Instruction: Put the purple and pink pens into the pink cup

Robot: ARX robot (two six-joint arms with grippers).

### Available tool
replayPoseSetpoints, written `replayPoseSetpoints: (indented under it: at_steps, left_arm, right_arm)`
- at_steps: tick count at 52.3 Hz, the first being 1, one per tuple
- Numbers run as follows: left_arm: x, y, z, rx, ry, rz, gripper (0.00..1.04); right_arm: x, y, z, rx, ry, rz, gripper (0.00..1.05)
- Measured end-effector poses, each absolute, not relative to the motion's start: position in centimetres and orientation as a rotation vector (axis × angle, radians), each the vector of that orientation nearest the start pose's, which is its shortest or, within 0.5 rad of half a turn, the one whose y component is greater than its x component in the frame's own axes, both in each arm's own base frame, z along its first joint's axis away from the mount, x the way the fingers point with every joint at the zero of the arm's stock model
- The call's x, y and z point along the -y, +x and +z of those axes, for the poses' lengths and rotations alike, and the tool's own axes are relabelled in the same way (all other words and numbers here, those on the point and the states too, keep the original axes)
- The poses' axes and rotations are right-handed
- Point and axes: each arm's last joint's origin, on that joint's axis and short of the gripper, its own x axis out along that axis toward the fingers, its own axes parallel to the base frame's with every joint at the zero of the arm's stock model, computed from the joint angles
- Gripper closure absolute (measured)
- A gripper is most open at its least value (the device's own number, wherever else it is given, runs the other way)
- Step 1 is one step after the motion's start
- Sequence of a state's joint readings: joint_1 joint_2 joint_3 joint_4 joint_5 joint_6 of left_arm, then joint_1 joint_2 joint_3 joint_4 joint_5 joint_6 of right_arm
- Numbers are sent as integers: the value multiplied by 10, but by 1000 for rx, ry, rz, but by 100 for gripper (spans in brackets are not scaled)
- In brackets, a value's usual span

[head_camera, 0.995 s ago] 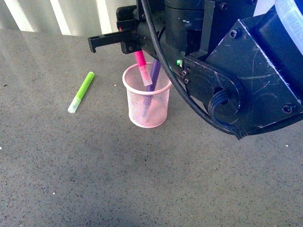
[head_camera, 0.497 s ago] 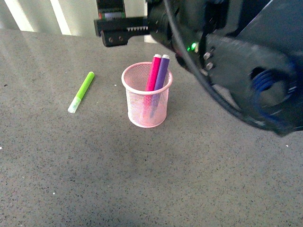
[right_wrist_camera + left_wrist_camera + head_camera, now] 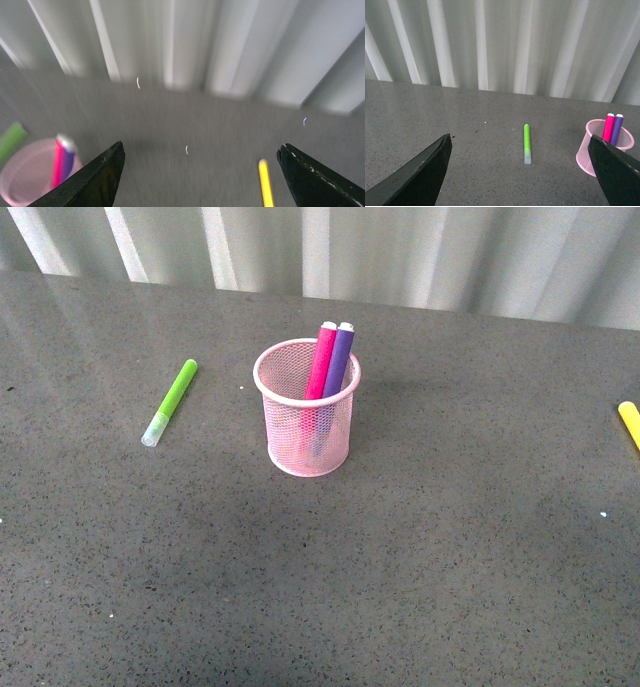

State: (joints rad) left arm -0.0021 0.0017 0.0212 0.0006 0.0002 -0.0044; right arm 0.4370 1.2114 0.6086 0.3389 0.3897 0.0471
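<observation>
Upright at last, the pink pen and purple pen stood side by side in the cup, their ends clear of the rim and leaning toward its far edge. A second earlier the pink pen had hung tilted over the cup mouth under the right arm; half a second earlier it was already in the cup while the arm drew off above; by this moment the arm had left the front view altogether.

Both pens being inside, the task looked finished, with nothing left to place.

A green marker lay flat to the left of the cup, well apart from it, and a yellow marker lay far to the cup's right at the frame edge; neither belonged in the cup.

From the wrist views, the left gripper was spread wide and held nothing, looking out past the green marker with the cup off to the right. The right gripper, blurred by motion, was likewise spread wide and empty, with the cup to one side and the yellow marker to the other.
</observation>
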Motion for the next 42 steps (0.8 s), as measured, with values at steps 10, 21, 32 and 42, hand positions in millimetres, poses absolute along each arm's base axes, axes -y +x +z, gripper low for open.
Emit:
replayPoseSetpoints:
  at_steps: [10,21,32,42]
  left_arm:
    - [0,97,171,19,-4,2,7]
    - [0,96,171,20,-4,-2,7]
    - [0,96,171,20,-4,-2,7]
    - [0,96,171,20,-4,-2,7]
  right_arm:
    - [-75,217,215,-29,-1,30,37]
    - [-43,189,200,-9,2,2,74]
    - [-24,166,186,-11,-2,5,101]
    - [-16,153,180,-12,-1,8,101]
